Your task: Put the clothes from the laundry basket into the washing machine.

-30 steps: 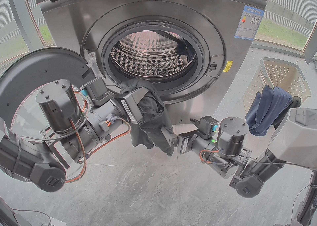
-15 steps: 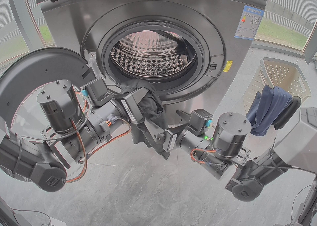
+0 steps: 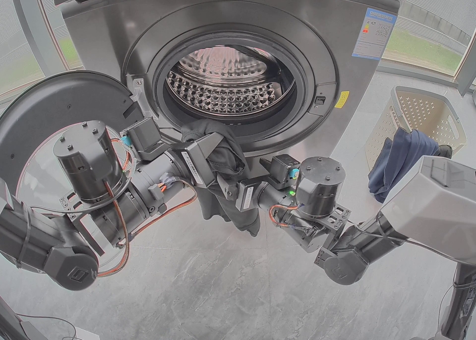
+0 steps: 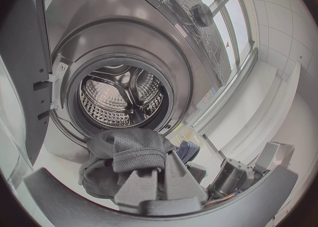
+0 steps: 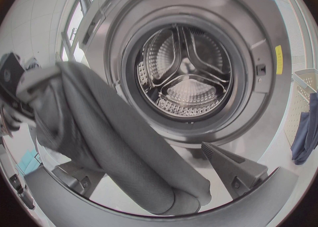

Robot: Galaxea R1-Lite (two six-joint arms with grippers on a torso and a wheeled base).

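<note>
A dark grey garment [image 3: 225, 157] hangs just below the rim of the washing machine's open drum [image 3: 228, 83]. My left gripper [image 3: 210, 155] is shut on its upper bunch, and the pinch also shows in the left wrist view, left gripper [image 4: 159, 178] on grey mesh garment [image 4: 129, 151]. My right gripper [image 3: 229, 192] is open against the hanging lower part. In the right wrist view the garment [image 5: 132, 151] drapes between the spread fingers [image 5: 232, 168]. A blue garment [image 3: 401, 162] hangs over the laundry basket [image 3: 431, 107] at the right.
The round machine door [image 3: 54, 107] stands open to the left, behind my left arm. The steel drum [image 5: 185, 72] holds no clothes that I can see. Grey floor tiles [image 3: 223, 286] lie open in front of the machine. Windows stand on both sides.
My right arm has swung left and slightly up, bringing its open gripper onto the hanging garment. The left gripper and the garment's top have stayed put.
</note>
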